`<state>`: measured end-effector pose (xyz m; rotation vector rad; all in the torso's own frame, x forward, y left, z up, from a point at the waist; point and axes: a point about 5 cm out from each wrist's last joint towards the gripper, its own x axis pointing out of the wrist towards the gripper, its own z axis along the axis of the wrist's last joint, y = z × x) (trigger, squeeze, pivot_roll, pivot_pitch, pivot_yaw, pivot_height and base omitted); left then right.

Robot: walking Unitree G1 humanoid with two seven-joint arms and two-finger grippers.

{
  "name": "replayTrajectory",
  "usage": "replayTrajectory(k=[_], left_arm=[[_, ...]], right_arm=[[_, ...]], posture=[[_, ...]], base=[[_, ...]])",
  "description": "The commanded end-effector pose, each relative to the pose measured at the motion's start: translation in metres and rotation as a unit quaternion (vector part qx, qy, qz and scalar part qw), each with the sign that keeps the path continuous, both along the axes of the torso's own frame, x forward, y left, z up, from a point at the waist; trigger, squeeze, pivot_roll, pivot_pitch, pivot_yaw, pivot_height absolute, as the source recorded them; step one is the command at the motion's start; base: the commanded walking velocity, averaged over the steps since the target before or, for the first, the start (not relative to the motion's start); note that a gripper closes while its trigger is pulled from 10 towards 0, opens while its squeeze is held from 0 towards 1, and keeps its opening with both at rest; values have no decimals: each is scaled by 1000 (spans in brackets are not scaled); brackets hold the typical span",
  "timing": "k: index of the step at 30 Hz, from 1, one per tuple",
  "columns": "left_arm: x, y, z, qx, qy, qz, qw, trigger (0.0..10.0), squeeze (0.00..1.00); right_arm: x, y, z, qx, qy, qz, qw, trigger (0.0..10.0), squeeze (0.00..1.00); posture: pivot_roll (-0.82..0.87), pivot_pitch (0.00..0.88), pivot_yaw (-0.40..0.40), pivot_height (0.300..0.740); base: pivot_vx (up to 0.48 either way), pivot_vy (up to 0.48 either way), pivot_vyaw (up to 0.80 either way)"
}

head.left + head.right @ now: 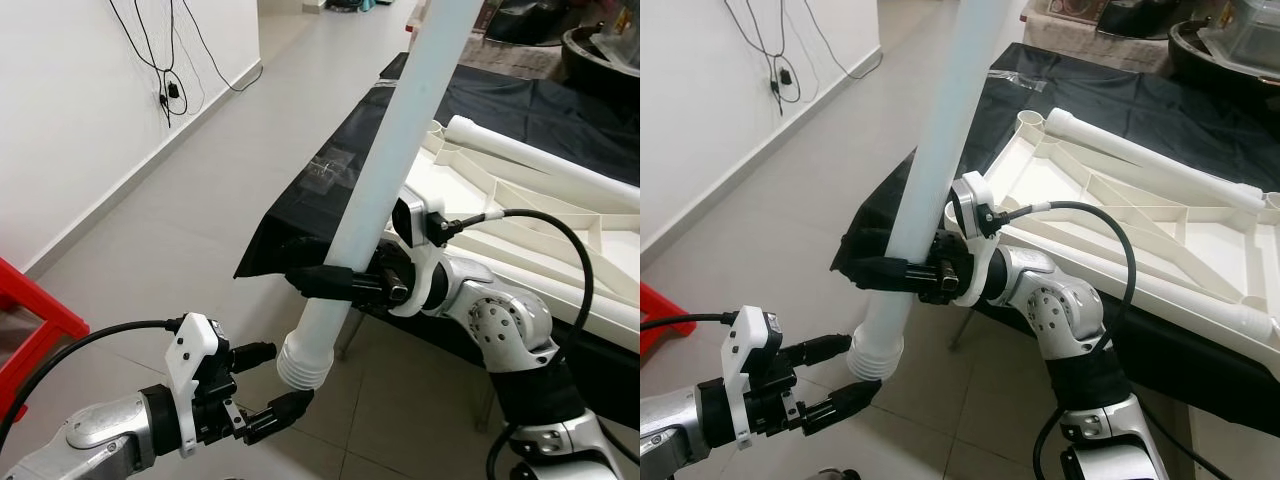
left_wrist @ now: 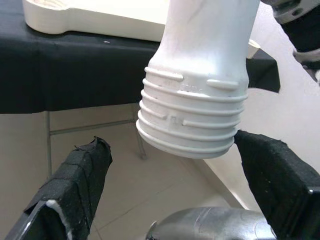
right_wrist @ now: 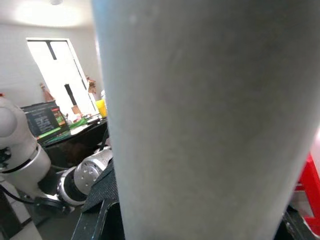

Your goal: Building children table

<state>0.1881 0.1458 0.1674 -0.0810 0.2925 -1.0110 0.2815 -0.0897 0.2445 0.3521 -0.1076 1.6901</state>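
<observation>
Fingers of the right end effector [image 1: 322, 281] close around the shaft of the long white table leg [image 1: 385, 185], holding it slanted in the air just off the near corner of the counter [image 1: 300, 205], threaded end down. Below, the left end effector [image 1: 270, 382] stands open, its two black fingers [image 2: 80, 175] either side of the ribbed threaded end [image 2: 192, 122] without clearly pressing on it; one pad seems to touch the rim.

Judging by its look, the leg is hollow moulded plastic: light, stiff and smooth, so it may slip or swing if held at one spot. The plain shaft above the ridges is the better place to hold; the threads should stay free for screwing in.

On the black-covered counter the white tabletop [image 1: 1120, 215] lies underside up, ribs showing, with another leg [image 1: 1140, 150] lying along its far side. A red stool [image 1: 25, 320] sits on the floor by the wall, well apart, and cables [image 1: 165, 60] hang on the wall. The counter's corner and the right arm's own cable [image 1: 1110, 235] crowd the path to the tabletop's socket.
</observation>
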Motion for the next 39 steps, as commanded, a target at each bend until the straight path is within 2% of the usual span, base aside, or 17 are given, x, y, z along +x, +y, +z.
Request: replayTrajectory(k=[1,10,14,30,35,36,37,39], left_arm=[[2,4,-1,10,0,3,1000,10000,0],[5,-5,-1,3,2,-31,1000,10000,0],[7,-9,-3,12,1,-55,998,10000,0],[11,-14,-9,27,-2,-89,996,10000,0],[12,-17,-9,46,-19,-103,993,10000,0],[13,-18,-10,55,-27,-105,993,9725,0],[13,-18,-10,61,-33,-108,992,0,0],[14,-18,-10,62,-36,-109,991,0,0]], right_arm=[[-10,4,-1,0,1,34,999,10000,0],[-19,11,-6,1,9,58,998,10000,0],[-22,14,-6,3,16,71,997,10000,0],[-34,25,-10,3,28,101,994,10000,0],[-35,28,-12,-2,30,105,994,10000,0],[-35,29,-13,-4,31,106,994,10000,0],[-35,30,-15,-7,33,104,994,10000,0],[-35,30,-16,-8,33,104,994,10000,0]], posture=[[88,138,-65,740],[85,131,-61,740],[77,128,-59,740],[76,114,-59,740],[77,112,-60,740],[77,113,-60,740],[79,116,-60,740],[79,118,-60,740]], base=[[0,0,0],[0,0,0],[0,0,0],[0,0,0],[0,0,0],[0,0,0],[0,0,0],[0,0,0]])
